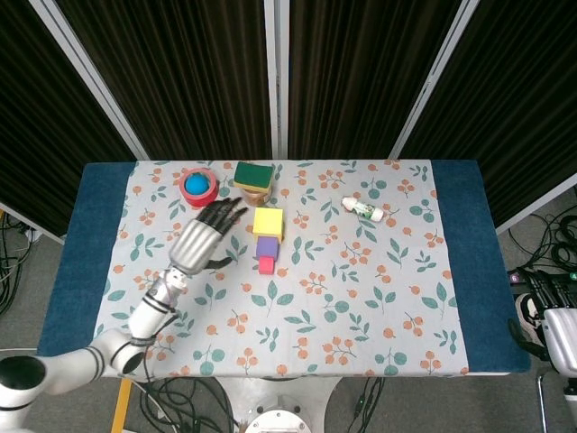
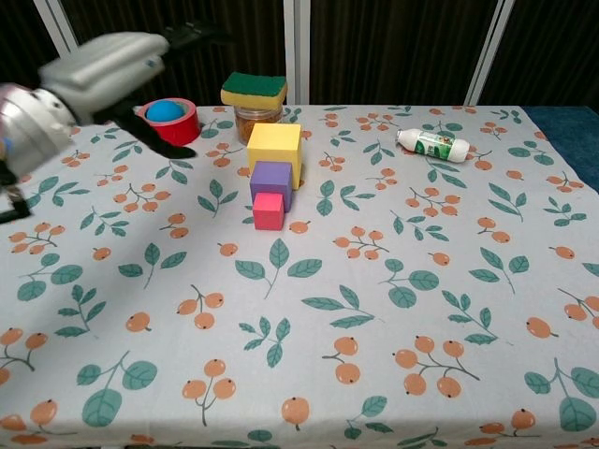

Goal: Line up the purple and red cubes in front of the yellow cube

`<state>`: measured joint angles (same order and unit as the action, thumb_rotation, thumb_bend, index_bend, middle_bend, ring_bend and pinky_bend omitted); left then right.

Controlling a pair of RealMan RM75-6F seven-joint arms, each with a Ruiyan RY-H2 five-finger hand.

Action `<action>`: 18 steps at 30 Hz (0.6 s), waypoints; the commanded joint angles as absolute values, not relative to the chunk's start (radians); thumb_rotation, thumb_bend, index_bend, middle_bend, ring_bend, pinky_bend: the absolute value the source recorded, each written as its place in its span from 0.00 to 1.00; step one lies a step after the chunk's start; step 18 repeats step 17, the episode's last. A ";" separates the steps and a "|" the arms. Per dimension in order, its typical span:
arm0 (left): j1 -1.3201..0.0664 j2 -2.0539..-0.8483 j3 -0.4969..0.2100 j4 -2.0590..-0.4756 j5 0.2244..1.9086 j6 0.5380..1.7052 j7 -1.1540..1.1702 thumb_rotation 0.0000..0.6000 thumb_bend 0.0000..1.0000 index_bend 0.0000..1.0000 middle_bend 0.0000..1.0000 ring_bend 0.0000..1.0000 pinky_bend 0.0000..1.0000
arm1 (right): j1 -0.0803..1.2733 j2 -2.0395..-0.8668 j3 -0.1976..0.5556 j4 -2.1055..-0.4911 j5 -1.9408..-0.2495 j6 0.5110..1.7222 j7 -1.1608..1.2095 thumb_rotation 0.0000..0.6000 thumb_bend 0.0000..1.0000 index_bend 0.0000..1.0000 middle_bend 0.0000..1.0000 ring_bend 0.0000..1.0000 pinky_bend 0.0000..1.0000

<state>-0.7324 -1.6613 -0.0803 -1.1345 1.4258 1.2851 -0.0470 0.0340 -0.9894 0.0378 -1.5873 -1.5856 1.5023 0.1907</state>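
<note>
From the head view, the left hand (image 1: pixel 200 241) hung over the flowered tablecloth (image 1: pixel 379 298), to the left of the cubes, with its dark fingers (image 1: pixel 225 212) stretched apart and nothing in them. The yellow cube (image 1: pixel 268 222) sat near the middle of the far half of the table. The purple cube (image 1: pixel 267 246) lay right against its near side, and the red cube (image 1: pixel 267 264) lay against the purple one, so the three made a short row running toward the robot. Behind them stood a roll of red tape (image 1: pixel 198 188) with a blue ball (image 1: pixel 196 184) in its hole, and a yellow-and-green sponge (image 1: pixel 254 173) resting on a jar. A small white bottle (image 1: pixel 365 209) lay on its side off to the right. I saw part of the right hand at the far right edge, beside the table.

From the chest view, the left hand (image 2: pixel 108 70) was blurred and raised at the upper left, clear of the cubes, with its fingers spread and empty. The yellow cube (image 2: pixel 274 150), purple cube (image 2: pixel 271 181) and red cube (image 2: pixel 269 211) stood touching in a line. The red tape (image 2: pixel 174 126) and blue ball (image 2: pixel 163 110) sat partly behind the hand, the sponge (image 2: pixel 254 89) topped the jar (image 2: pixel 255 121), and the bottle (image 2: pixel 431 144) lay to the right.
</note>
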 commanded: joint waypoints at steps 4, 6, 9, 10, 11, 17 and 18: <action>-0.455 -1.344 -0.067 -1.450 1.208 1.350 0.072 1.00 0.00 0.11 0.03 0.06 0.15 | 0.069 -1.010 0.045 -1.553 -1.580 1.459 0.221 1.00 0.29 0.00 0.10 0.03 0.17; -0.402 -1.321 -0.042 -1.483 1.208 1.388 0.077 1.00 0.00 0.11 0.03 0.06 0.15 | 0.078 -1.017 0.044 -1.546 -1.587 1.452 0.230 1.00 0.28 0.00 0.09 0.02 0.16; -0.335 -1.304 -0.006 -1.515 1.220 1.450 0.120 1.00 0.00 0.11 0.03 0.06 0.15 | 0.088 -1.030 0.038 -1.534 -1.603 1.447 0.262 1.00 0.24 0.00 0.08 0.00 0.14; -0.317 -1.299 0.003 -1.529 1.223 1.466 0.131 1.00 0.00 0.11 0.03 0.06 0.15 | 0.090 -1.033 0.035 -1.529 -1.608 1.446 0.267 1.00 0.23 0.00 0.08 0.00 0.13; -0.294 -1.293 0.013 -1.550 1.227 1.486 0.143 1.00 0.00 0.11 0.03 0.06 0.15 | 0.093 -1.038 0.033 -1.522 -1.613 1.445 0.270 1.00 0.22 0.00 0.08 0.00 0.13; -0.206 -1.283 0.036 -1.605 1.277 1.598 0.186 1.00 0.00 0.11 0.03 0.06 0.15 | 0.099 -1.045 0.033 -1.525 -1.619 1.455 0.260 1.00 0.21 0.00 0.08 0.00 0.12; -0.206 -1.283 0.036 -1.605 1.277 1.598 0.186 1.00 0.00 0.11 0.03 0.06 0.15 | 0.099 -1.045 0.033 -1.525 -1.619 1.455 0.260 1.00 0.21 0.00 0.08 0.00 0.12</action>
